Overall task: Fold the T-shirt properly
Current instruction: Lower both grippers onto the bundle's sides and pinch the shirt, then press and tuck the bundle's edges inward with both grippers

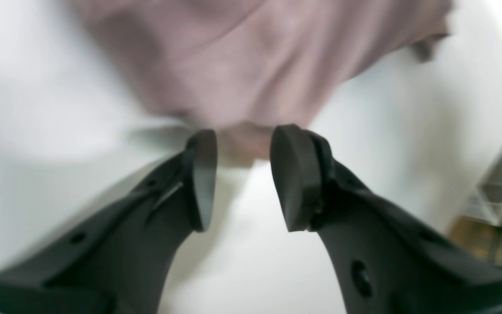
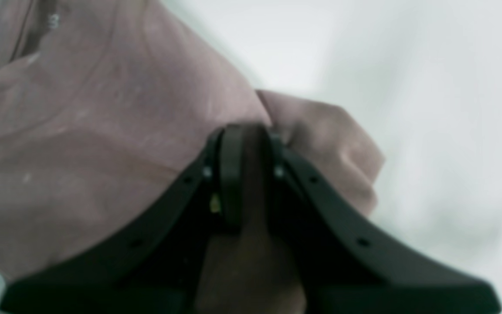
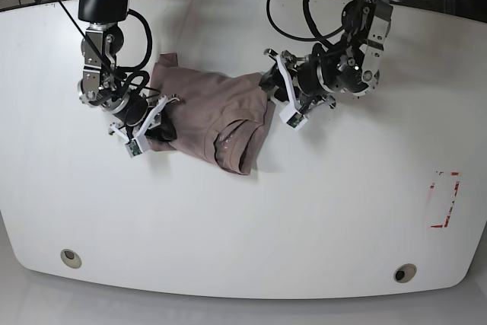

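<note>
A: Where is the T-shirt point(image 3: 209, 116) seen?

B: It is seen bunched up and wrinkled on the white worktop point(image 3: 319, 203), in the far left part, between the two arms.

A: What is held by the right gripper point(image 2: 251, 131)?

B: A fold of the pink cloth is pinched there. Its jaws are closed tight on the shirt's left edge, and cloth is seen squeezed between them.

A: And the left gripper point(image 1: 243, 148)?

B: Its jaws are spread apart, and nothing is held. The shirt's right edge is seen just past the tips, blurred. A red mark point(image 3: 444, 199) is seen on the worktop, far off to the right.
</note>
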